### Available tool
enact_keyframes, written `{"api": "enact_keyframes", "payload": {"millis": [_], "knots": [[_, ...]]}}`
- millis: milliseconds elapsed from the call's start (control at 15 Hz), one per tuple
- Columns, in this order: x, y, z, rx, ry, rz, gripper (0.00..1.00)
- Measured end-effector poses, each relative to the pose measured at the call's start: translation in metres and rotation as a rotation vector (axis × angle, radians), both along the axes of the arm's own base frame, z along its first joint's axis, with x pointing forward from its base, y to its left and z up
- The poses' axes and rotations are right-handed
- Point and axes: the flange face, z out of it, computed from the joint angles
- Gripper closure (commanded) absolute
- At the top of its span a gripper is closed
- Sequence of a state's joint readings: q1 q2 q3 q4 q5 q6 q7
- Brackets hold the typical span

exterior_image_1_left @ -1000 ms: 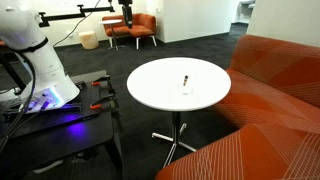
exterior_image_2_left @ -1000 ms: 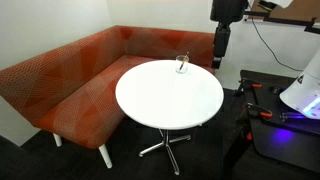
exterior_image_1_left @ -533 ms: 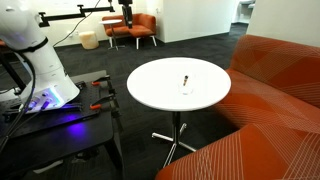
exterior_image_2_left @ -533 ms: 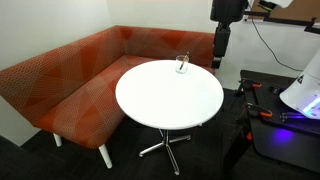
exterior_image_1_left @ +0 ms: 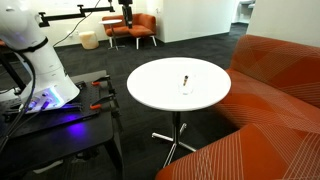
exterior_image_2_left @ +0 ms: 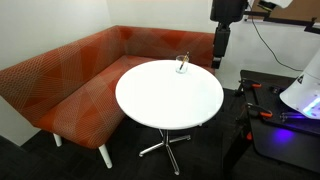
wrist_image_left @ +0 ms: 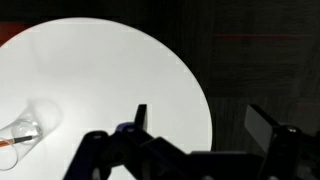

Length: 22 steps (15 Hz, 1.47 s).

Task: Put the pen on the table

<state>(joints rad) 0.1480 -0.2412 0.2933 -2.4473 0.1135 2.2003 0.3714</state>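
The pen [exterior_image_1_left: 185,77] is a thin dark stick that stands tilted in a small clear glass cup [exterior_image_1_left: 186,87] on the round white table [exterior_image_1_left: 155,90]. In another exterior view the pen [exterior_image_2_left: 184,58] sticks out of the cup [exterior_image_2_left: 181,67] near the table's [exterior_image_2_left: 160,100] far edge. My gripper [exterior_image_2_left: 219,58] hangs above the table's rim, to the right of the cup and apart from it. In the wrist view my gripper [wrist_image_left: 200,125] is open and empty over the table's edge [wrist_image_left: 100,70]. The cup [wrist_image_left: 25,130] lies at the far lower left.
An orange corner bench [exterior_image_2_left: 60,85] wraps round the table and also shows in an exterior view [exterior_image_1_left: 275,110]. A black workbench with red clamps [exterior_image_1_left: 60,125] and the white robot base [exterior_image_1_left: 35,60] stand beside the table. Orange chairs [exterior_image_1_left: 140,28] are far back.
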Motion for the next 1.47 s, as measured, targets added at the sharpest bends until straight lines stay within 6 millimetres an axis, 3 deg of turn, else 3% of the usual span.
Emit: {"api": "enact_keyframes", "payload": {"millis": [533, 1067, 1467], "knots": [[0.014, -0.006, 0.003, -0.006, -0.068, -0.196, 0.00], [0.050, -0.051, 0.017, -0.053, -0.175, -0.497, 0.00], [0.083, -0.075, 0.007, -0.100, -0.316, -0.798, 0.00]]}}
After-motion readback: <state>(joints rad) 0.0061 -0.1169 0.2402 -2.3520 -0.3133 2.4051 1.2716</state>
